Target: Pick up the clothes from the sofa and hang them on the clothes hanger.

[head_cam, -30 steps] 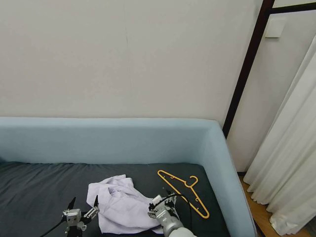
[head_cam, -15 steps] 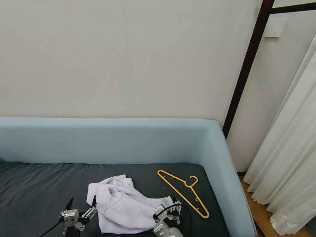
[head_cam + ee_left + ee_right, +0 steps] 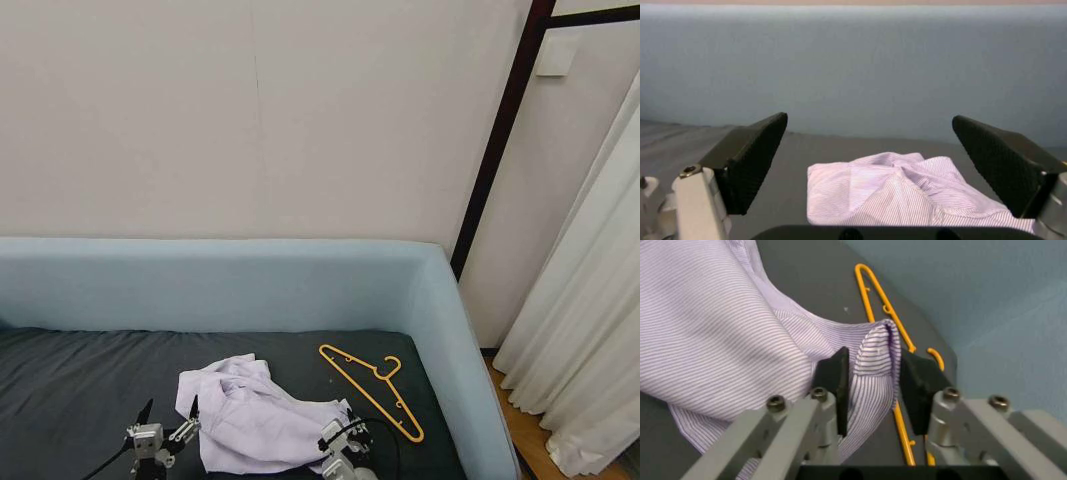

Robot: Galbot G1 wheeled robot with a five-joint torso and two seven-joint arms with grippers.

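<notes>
Right gripper (image 3: 875, 371): fingers (image 3: 835, 376) closing around raised fold at edge of shirt (image 3: 713, 340), fold lying between both pads. This edge is shirt's side nearest hanger (image 3: 372, 388), just beside it. Rest of shirt lies crumpled on sofa (image 3: 250, 280) seat, left of hanger. Left gripper (image 3: 170, 415): fingers spread wide, holding nothing, hovering at shirt's far side from hanger. Count: one shirt, one hanger, two grippers.
</notes>
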